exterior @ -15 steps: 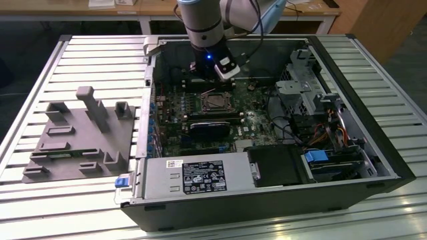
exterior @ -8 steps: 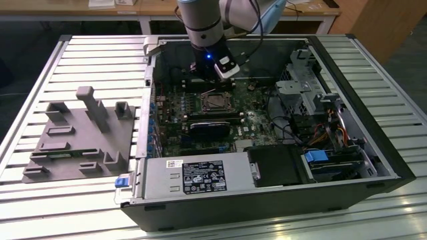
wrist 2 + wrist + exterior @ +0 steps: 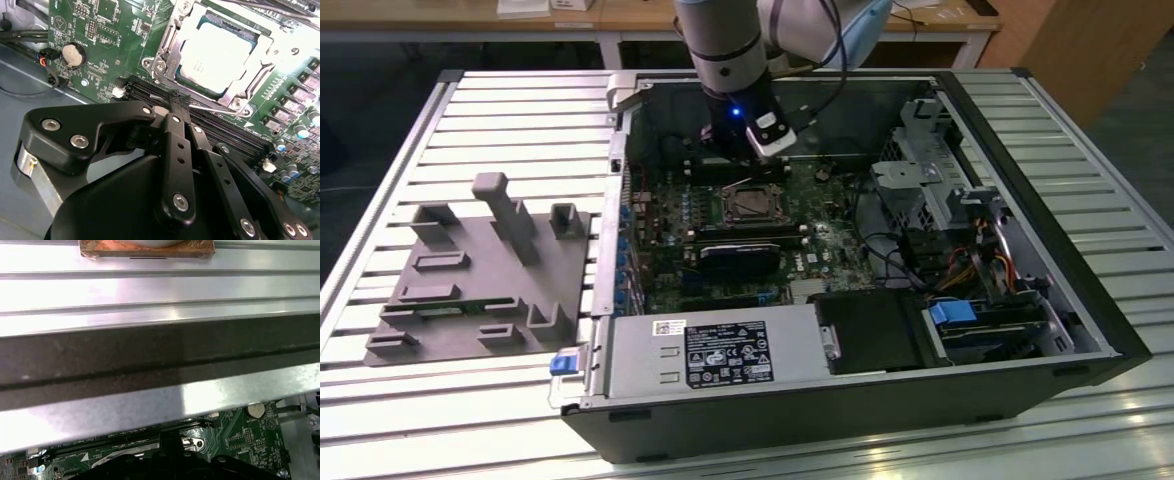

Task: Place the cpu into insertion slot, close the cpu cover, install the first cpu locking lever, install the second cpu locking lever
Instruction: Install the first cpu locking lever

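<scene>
cpu [image 3: 217, 50] lies flat in insertion slot [image 3: 754, 204], metal top up, square so no long axis, edges parallel to slot rim; cpu cover [image 3: 170, 37] frames it, looks down

pincer [image 3: 177, 102] fingertips drawn together over memory slots [image 3: 145, 90], just beside slot edge; thin metal rod [image 3: 212, 108] at the tips, grip on it unclear

board open around the slot, case wall [image 3: 1041, 150] well apart

case on slatted metal counter [image 3: 507, 110], grey fixture [image 3: 480, 270] on exterior view's left

Brushed grey metal cpu [image 3: 217, 50], shiny metal cpu cover [image 3: 169, 40] (glossy motherboard [image 3: 100, 30])
</scene>
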